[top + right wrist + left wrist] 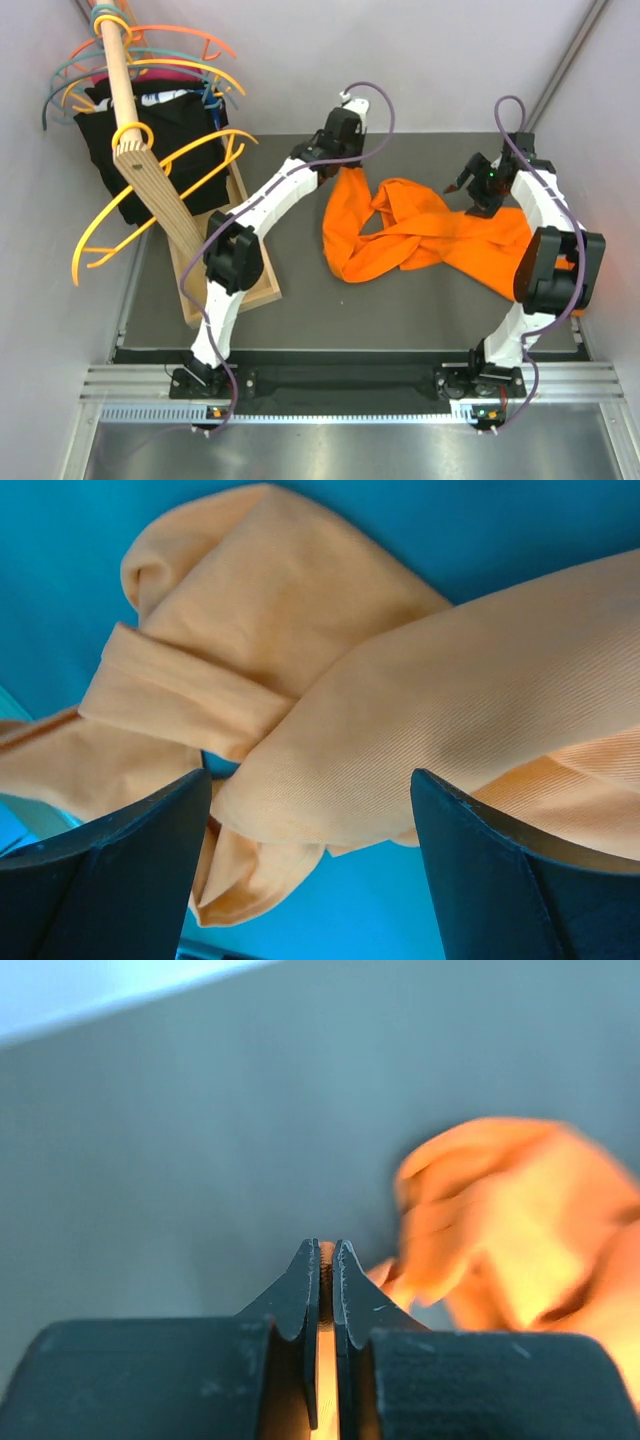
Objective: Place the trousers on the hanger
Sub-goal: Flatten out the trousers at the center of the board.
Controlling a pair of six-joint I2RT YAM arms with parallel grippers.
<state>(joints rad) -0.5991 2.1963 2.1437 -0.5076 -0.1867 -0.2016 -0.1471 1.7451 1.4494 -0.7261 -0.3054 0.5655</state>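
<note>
Open mat (380, 300) lies near you, this side of the trousers (420, 235), which sprawl centre to right under your right arm (545, 265). Far left, the rack (150, 180) blocks passage.

Matt cloth trousers (420, 235), wooden rail (119, 80)

The trousers (510, 1230) show only as an orange blur in the left wrist view; from above, the right arm (545, 265) covers their right-hand end

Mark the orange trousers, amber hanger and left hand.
bright orange fabric trousers (418, 236), top view, crossed middle.
thin amber-yellow plastic hanger (205, 139), top view, upper arm.
left hand (326, 1251), left wrist view, shut fingertips.
</note>
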